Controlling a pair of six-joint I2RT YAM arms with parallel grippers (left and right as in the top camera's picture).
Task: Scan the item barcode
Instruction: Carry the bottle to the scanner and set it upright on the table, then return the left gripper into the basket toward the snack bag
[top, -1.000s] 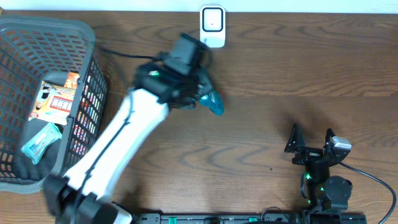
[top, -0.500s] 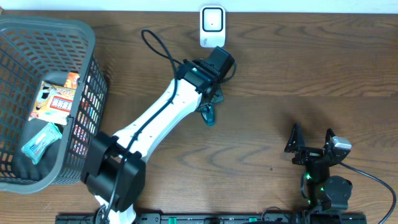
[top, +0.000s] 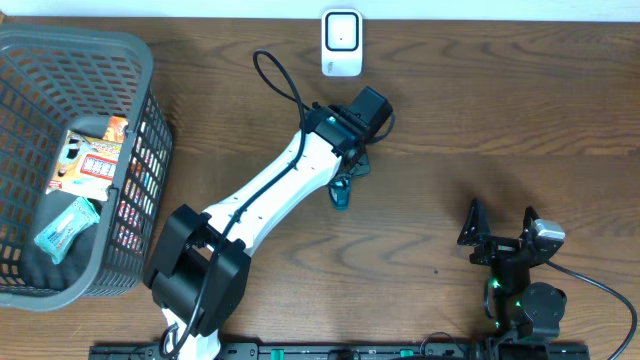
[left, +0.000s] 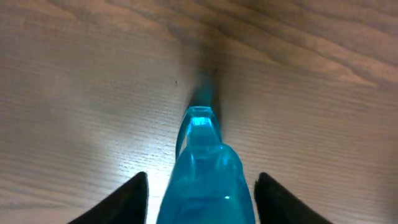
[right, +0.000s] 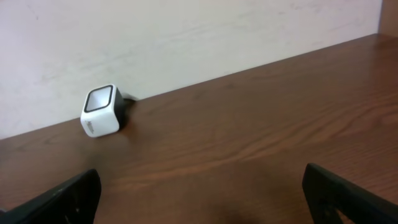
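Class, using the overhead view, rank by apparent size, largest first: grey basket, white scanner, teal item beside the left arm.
1. grey basket
2. white scanner
3. teal item, though it is partly hidden, so its full size is unsure.

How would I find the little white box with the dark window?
Find the grey basket on the left of the wooden table, then follow the far edge along the wall to the right. The scanner sits there, a small white cube with a dark square face, alone against the wall.

Basket (top: 150, 170) left, scanner (top: 341, 42) rear centre, bottle (top: 341, 192) mid-table
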